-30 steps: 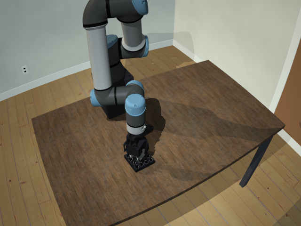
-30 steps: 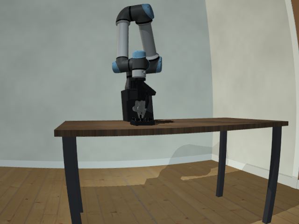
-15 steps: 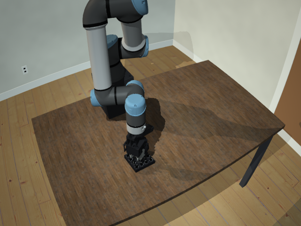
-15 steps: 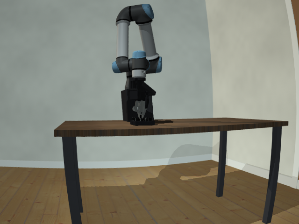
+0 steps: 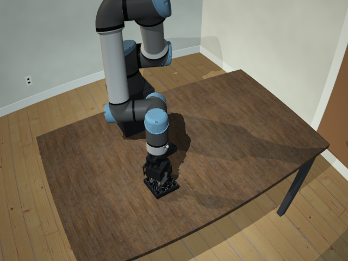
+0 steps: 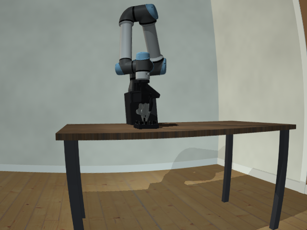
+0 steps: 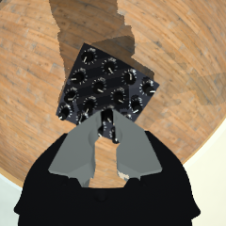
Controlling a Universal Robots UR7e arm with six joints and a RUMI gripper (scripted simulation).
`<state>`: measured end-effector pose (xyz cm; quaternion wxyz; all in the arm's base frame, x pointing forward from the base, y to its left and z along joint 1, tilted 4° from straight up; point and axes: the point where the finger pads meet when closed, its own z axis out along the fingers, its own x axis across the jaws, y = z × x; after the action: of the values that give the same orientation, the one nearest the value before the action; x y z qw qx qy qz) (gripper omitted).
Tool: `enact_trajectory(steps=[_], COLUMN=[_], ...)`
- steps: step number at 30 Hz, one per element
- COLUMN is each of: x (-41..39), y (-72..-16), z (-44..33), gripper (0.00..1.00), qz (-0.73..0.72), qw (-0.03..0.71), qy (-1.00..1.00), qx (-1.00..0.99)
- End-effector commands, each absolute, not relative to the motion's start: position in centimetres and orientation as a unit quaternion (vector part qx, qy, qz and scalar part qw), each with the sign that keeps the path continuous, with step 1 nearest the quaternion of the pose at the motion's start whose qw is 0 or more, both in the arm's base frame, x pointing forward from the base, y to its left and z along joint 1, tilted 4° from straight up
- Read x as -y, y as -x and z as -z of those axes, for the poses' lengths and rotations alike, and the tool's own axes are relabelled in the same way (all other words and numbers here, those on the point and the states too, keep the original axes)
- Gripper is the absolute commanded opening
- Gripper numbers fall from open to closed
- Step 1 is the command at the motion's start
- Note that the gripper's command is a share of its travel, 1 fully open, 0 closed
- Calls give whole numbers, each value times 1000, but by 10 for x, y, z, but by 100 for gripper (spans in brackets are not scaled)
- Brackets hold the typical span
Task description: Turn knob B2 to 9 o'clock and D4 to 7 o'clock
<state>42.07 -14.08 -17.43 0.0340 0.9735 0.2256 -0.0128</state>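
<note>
The black knob box (image 5: pixel 169 189) (image 6: pixel 138 127) (image 7: pixel 114 80) lies flat on the wooden table (image 5: pixel 238 126), in front of the robot's base. It carries a four-by-four grid of small black knobs with white marks. My gripper (image 5: pixel 160 181) (image 6: pixel 144 120) (image 7: pixel 107 111) points straight down onto the box. Its two grey fingers are shut on one inner knob (image 7: pixel 109 118), in the third row from the far edge in the wrist view. The fingers hide the knobs nearest the camera. I cannot read the knob's pointer or see the socket side.
The robot's black base (image 5: pixel 135 126) stands on the table just behind the box. The table's front edge (image 5: pixel 196 224) is a short way beyond the box, and its right edge is far off.
</note>
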Motion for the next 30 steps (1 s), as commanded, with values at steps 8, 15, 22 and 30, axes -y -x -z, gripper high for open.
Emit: enact_trajectory(steps=[8, 15, 22, 30], x=[143, 143, 144, 144], y=[-423, -423, -422, -422], z=[174, 174, 174, 174], gripper=[1, 1, 1, 1], qz=[13, 15, 17, 19], qw=[35, 34, 33, 32], qy=[-962, -941, -917, -890], qx=[-269, -336, -398, -454])
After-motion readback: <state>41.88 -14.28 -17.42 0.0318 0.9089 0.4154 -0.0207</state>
